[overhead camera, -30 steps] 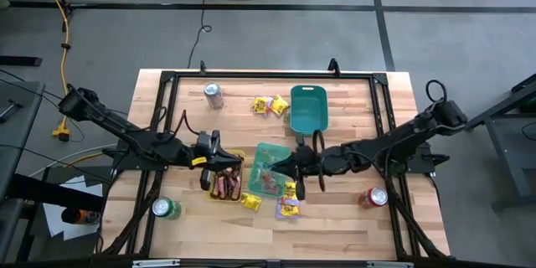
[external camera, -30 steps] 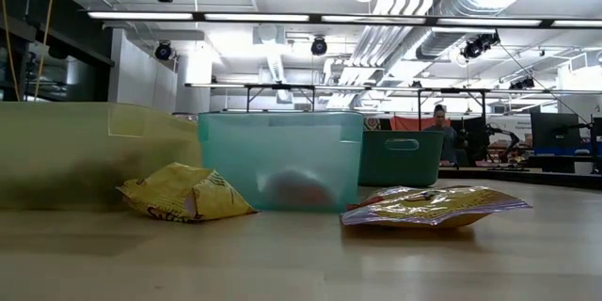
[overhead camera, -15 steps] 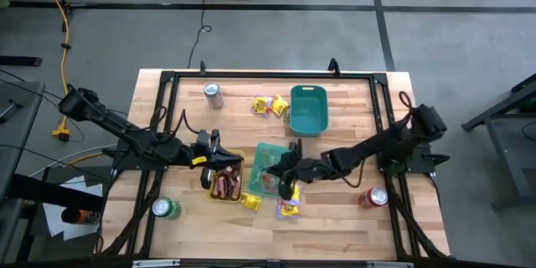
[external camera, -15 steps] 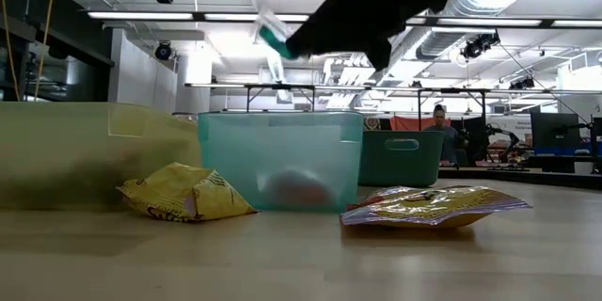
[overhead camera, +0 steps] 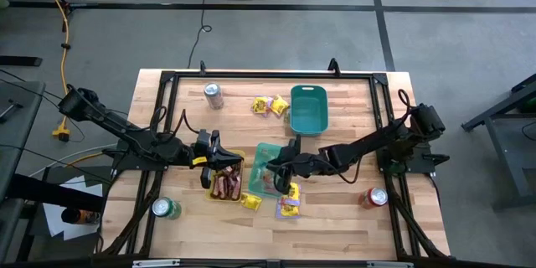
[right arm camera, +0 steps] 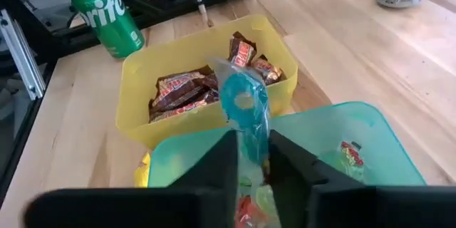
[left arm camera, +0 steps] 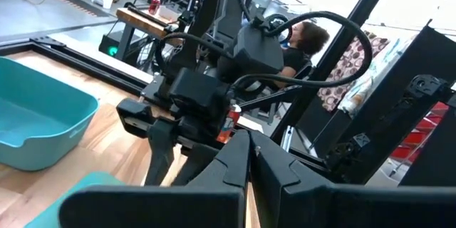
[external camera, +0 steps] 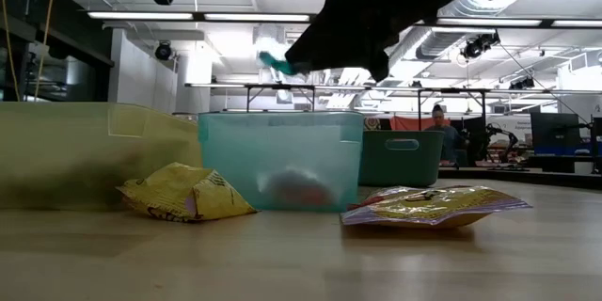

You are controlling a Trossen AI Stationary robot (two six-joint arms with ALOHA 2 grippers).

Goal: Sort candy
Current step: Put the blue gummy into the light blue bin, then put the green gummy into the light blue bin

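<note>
My right gripper [overhead camera: 279, 170] hangs over the small teal tray [overhead camera: 261, 152] and is starting to open on a blue wrapped candy [right arm camera: 244, 103], which also shows in the low view as a blue candy [external camera: 275, 61] above the tray's wall [external camera: 280, 160]. The tray holds a few pale and red pieces [right arm camera: 348, 153]. My left gripper [overhead camera: 219, 162] is shut and waits over the yellow tray [overhead camera: 235, 154], where dark red-brown bars [right arm camera: 182, 91] lie. Yellow packets [overhead camera: 289, 208] rest flat on the table by the trays' near side, and more yellow packets [overhead camera: 269, 105] lie farther back. My right gripper pinches the blue candy by its wrapper end [right arm camera: 251, 141] between its two fingers [right arm camera: 222, 158], coming slanting down from the table's right. The candy sticks out ahead of the fingertips, lifted clear above the small teal tray.
A larger teal tray [overhead camera: 308, 107] sits toward the far edge. Cans stand on the table: silver [overhead camera: 213, 94] far left, green [overhead camera: 165, 208] near left, red [overhead camera: 373, 198] near right. A black frame [overhead camera: 268, 75] borders the tabletop.
My right gripper has moved toward the table's left, carrying the blue candy over the small teal tray, and has sunk a little in the last half second. It has started to open on the candy. The left arm has kept still.
</note>
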